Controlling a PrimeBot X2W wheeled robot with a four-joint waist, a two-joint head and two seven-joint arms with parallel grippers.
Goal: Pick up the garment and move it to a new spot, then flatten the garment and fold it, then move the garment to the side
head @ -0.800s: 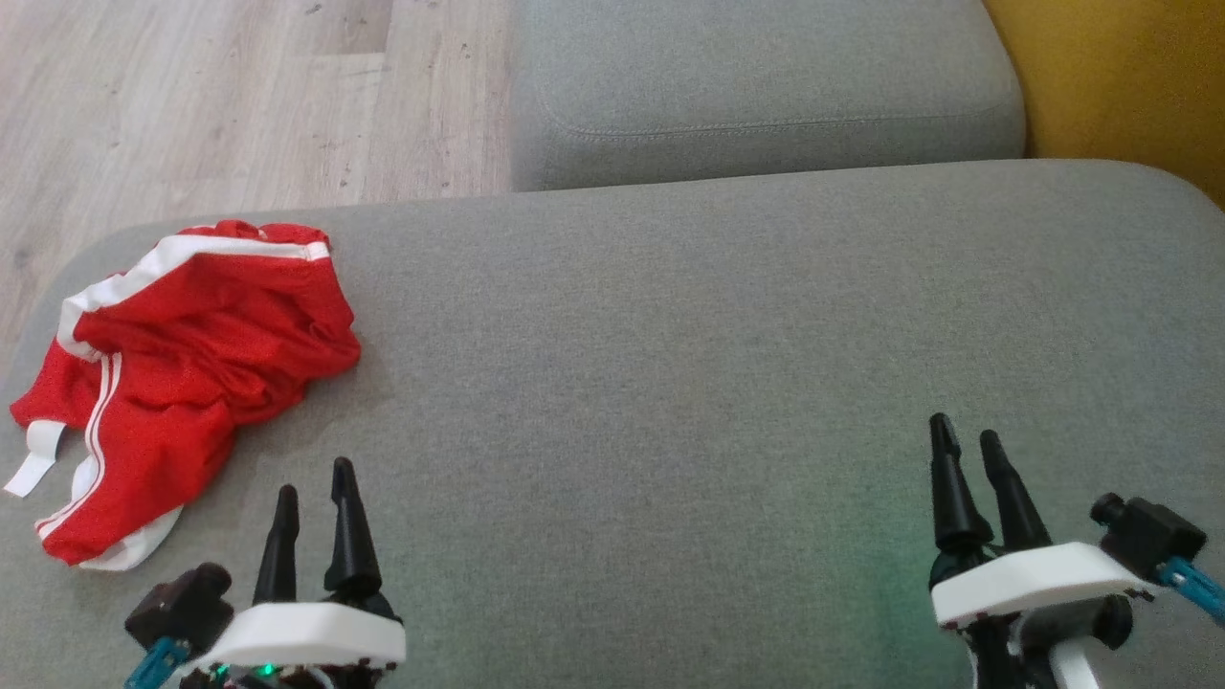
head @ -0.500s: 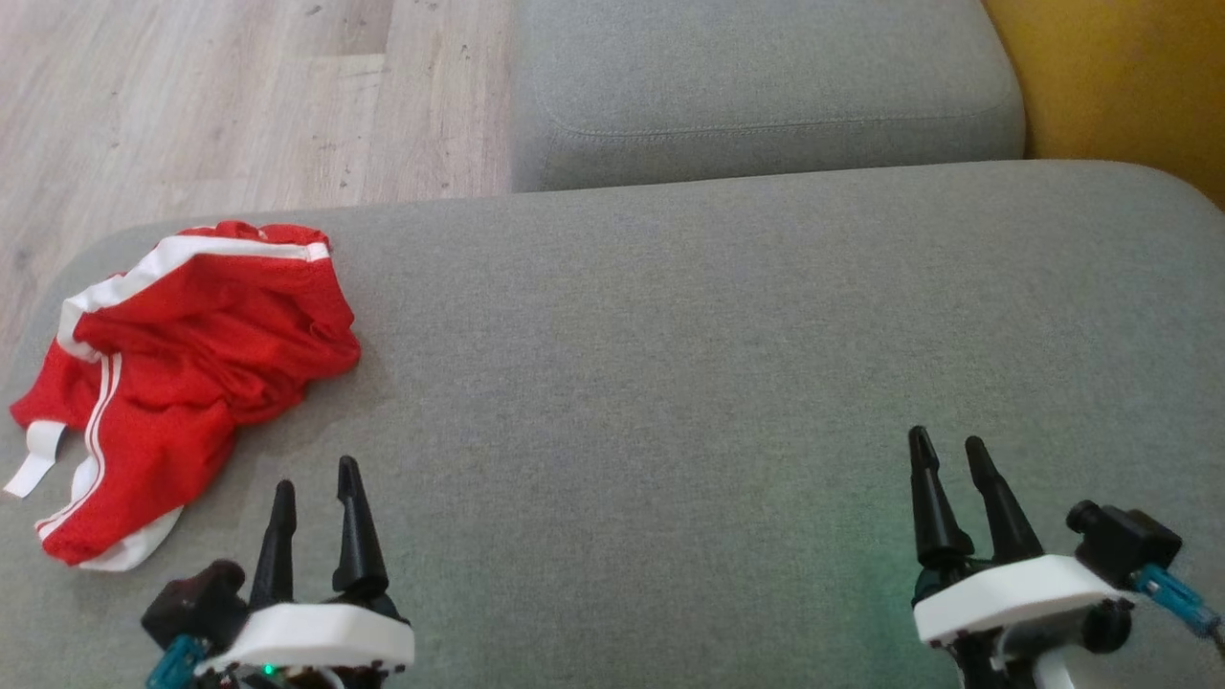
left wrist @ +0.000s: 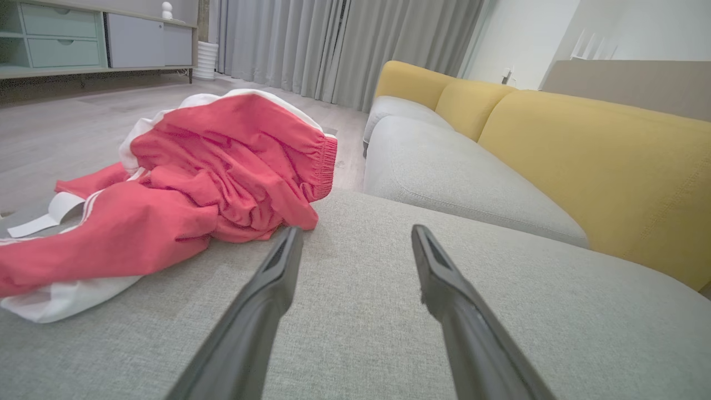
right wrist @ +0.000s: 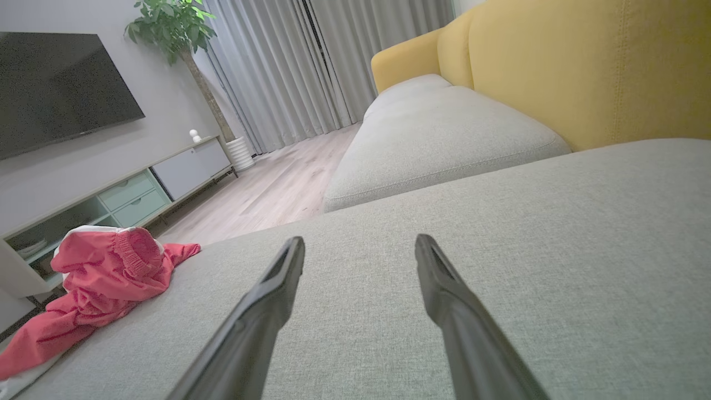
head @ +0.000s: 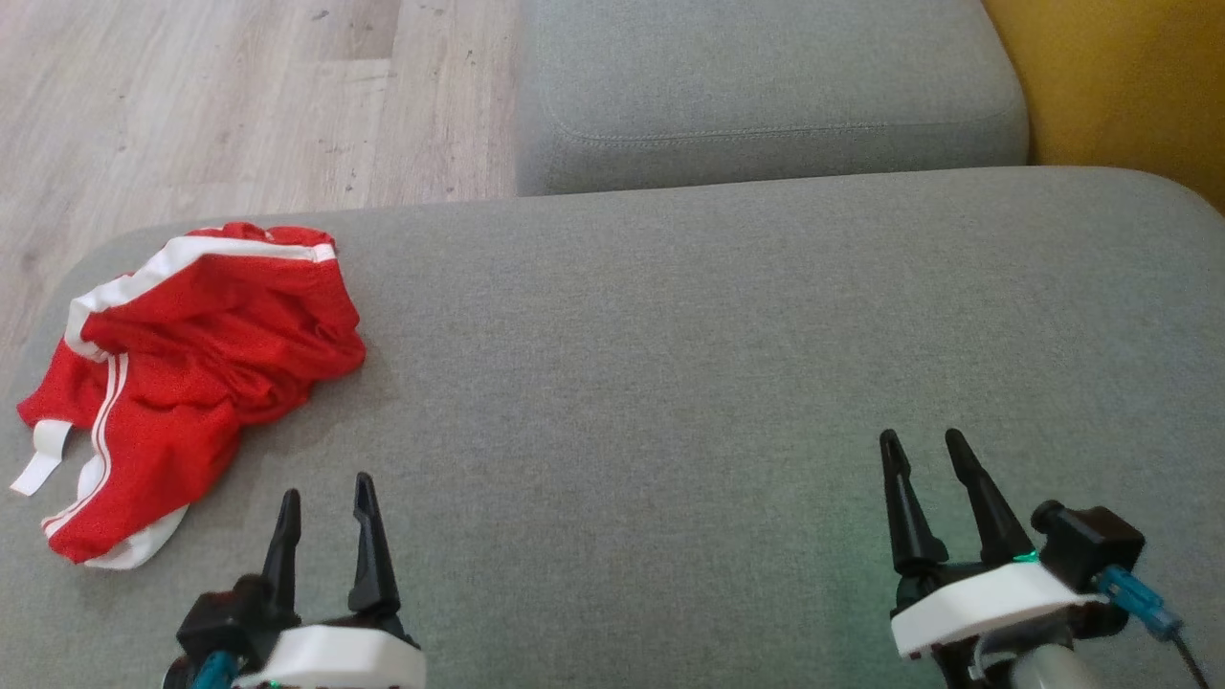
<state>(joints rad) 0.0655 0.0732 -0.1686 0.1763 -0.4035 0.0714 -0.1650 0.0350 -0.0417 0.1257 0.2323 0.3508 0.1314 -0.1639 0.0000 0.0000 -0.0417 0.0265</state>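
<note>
Where the wide grey cushion (head: 670, 364) rounds off at its far left corner, the wooden floor (head: 220, 96) begins just past the edge; a second grey cushion (head: 766, 86) butts against the far edge, and the yellow backrest (head: 1120, 77) closes off the far right; between these, the cushion's middle and right are bare fabric. On that left corner lies the garment (head: 191, 354), close to the cushion's left and far edges; it is a pair of red shorts, crumpled in a loose heap, with a broad white band along its far side, thin white stripes down one leg, white trim at the hem and a loose white strip trailing to the left; the left wrist view shows a gathered elastic edge and deep folds. The left gripper (head: 326, 488) hovers over the cushion, fingers parted wide and holding nothing; the garment lies ahead and to the left of its fingertips, near but apart. The right gripper (head: 922, 437) is well apart from the garment, over bare cushion, fingers likewise spread and empty.
</note>
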